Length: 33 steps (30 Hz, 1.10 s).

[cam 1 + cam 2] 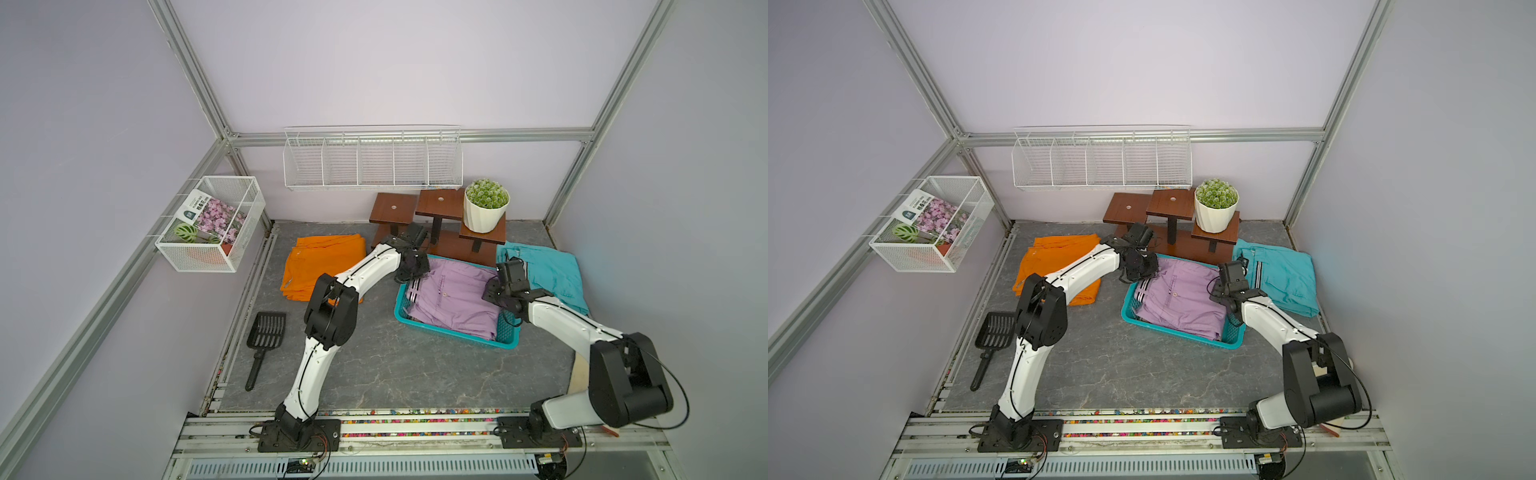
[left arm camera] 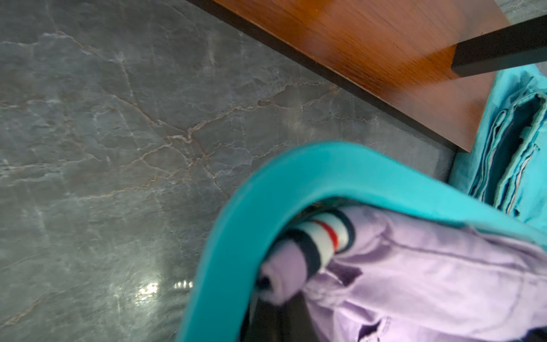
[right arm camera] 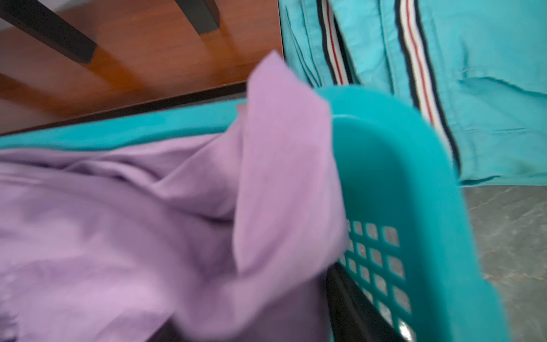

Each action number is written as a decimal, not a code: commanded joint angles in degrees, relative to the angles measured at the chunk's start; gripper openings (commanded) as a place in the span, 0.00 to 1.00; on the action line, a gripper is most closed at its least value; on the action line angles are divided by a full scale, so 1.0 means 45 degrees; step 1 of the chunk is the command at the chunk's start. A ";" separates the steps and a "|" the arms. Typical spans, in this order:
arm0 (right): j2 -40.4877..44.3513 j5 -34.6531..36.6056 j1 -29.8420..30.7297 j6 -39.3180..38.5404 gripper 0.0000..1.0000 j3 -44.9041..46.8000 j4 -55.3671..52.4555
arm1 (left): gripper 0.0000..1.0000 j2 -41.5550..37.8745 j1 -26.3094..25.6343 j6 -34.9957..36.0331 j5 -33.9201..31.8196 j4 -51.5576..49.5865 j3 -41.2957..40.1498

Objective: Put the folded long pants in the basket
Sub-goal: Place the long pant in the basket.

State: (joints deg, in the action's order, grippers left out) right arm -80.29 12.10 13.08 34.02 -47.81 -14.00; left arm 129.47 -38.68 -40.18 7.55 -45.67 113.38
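The lilac folded long pants lie inside the turquoise basket, striped trim at its left end. An orange bundle lies on the floor to the left, partly under my left arm. A turquoise bundle lies to the right of the basket. My left gripper is shut at the basket's far left corner, beside the lilac cloth. My right gripper reaches into the basket's right end, where lilac cloth covers its jaws.
A dark wooden stepped stand with a white plant pot stands right behind the basket. A black scoop lies at the left front. A white wire box and a long wire rack hang on the walls.
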 commanded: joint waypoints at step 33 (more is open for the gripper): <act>-0.5827 -0.0296 1.1546 0.1673 0.91 -0.4745 0.5061 | 0.94 -1.4731 0.6248 -0.2820 -0.4520 0.0462 -1.4032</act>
State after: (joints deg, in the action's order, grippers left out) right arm -103.81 10.94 65.21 38.41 -66.28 5.96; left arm 68.42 -13.19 -49.58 -6.72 -38.13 53.10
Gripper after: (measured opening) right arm 0.906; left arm 0.942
